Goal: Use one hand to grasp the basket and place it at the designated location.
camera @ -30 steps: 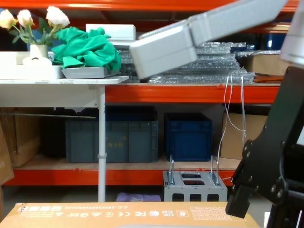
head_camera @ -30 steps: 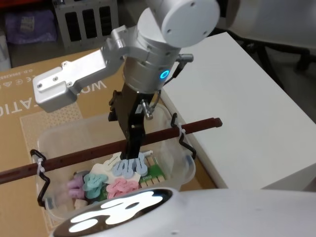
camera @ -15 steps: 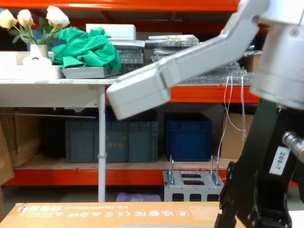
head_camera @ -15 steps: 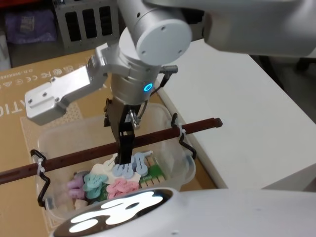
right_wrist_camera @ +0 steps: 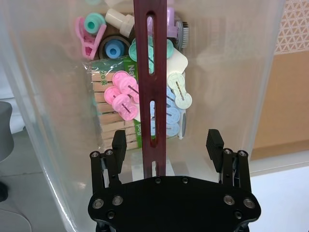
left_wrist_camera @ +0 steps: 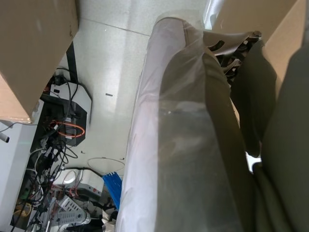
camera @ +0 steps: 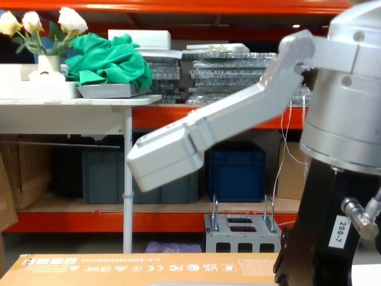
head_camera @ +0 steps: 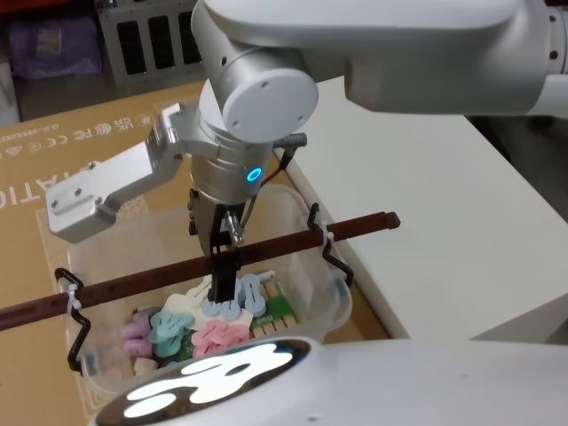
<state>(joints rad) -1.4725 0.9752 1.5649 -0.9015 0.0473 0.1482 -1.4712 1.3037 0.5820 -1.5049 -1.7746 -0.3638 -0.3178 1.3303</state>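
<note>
1. Well, nearest me the basket (head_camera: 339, 302) is sitting by the right edge of the cardboard box (head_camera: 53, 177), just beside the white table (head_camera: 426, 195). Its pale translucent walls are looking thin and flexible under a rounded rim.
2. Inside it, pastel plastic clips (right_wrist_camera: 120, 94) and a pack of wooden pegs (right_wrist_camera: 107, 129) are lying loose, so I am judging the load light but apt to slide if the basket tips.
3. My right pincer (right_wrist_camera: 166, 141) is hanging open astride the bar handle (right_wrist_camera: 153, 63), one black pad on each side, neither touching it.
4. That handle is looking stiff, straight and slotted, dark red-brown. I am planning to take it about mid-length, where I am now, so the basket hangs level.
5. Farther out, black wire hooks (head_camera: 332, 253) and a white zip tie (head_camera: 326, 234) are tying the bar to the rim, a joint that may swing.
</note>
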